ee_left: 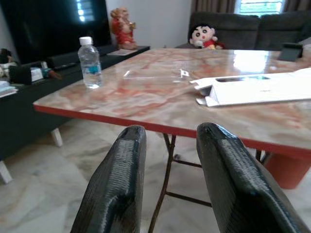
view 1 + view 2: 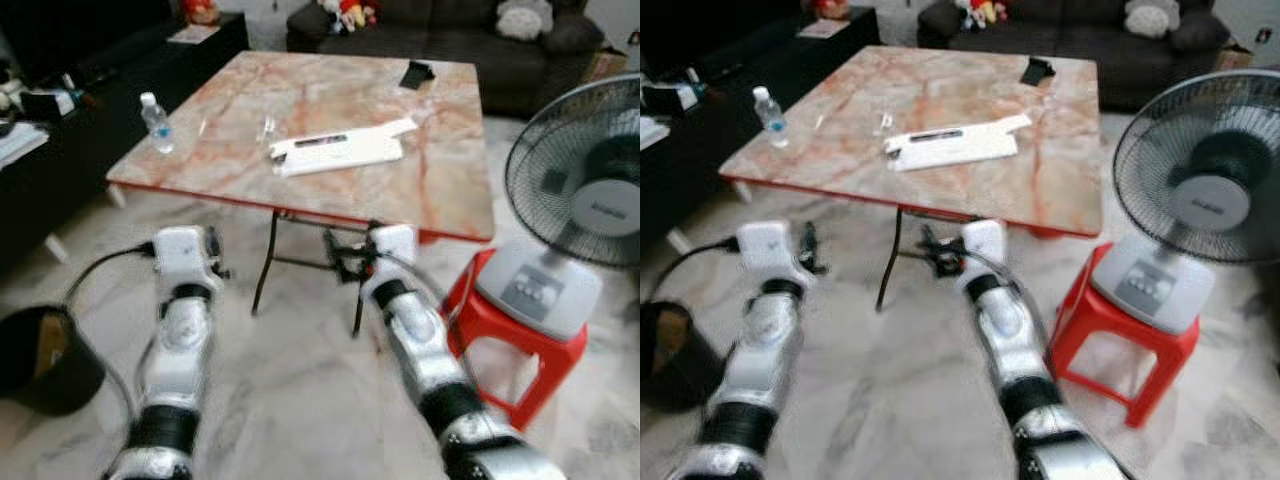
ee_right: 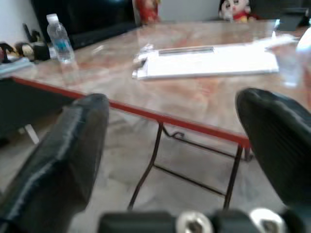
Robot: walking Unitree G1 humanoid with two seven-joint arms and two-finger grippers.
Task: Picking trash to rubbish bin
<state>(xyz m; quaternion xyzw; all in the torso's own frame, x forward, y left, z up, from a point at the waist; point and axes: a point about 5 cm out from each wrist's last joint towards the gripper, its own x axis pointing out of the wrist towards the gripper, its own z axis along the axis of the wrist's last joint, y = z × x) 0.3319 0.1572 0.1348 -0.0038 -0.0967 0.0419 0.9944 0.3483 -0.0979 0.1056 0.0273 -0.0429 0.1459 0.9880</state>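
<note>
A flat white cardboard box (image 2: 338, 151) lies in the middle of the marble table (image 2: 230, 110). A clear water bottle (image 2: 156, 123) stands near the table's left edge, and small clear wrappers (image 2: 267, 126) lie between the two. A black rubbish bin (image 2: 40, 360) sits on the floor at my lower left. Both arms are held out low in front of the table's near edge. My left gripper (image 2: 214, 264) is open with nothing in it, its fingers (image 1: 121, 179) pointing toward the bottle. My right gripper (image 2: 345, 258) is wide open and empty, facing the box (image 3: 204, 62).
A standing fan (image 2: 590, 190) rests on a red plastic stool (image 2: 500, 350) close to my right arm. A dark sofa (image 2: 450, 30) with soft toys is behind the table. A low black cabinet (image 2: 60, 120) runs along the left. A black object (image 2: 416, 73) lies at the table's far side.
</note>
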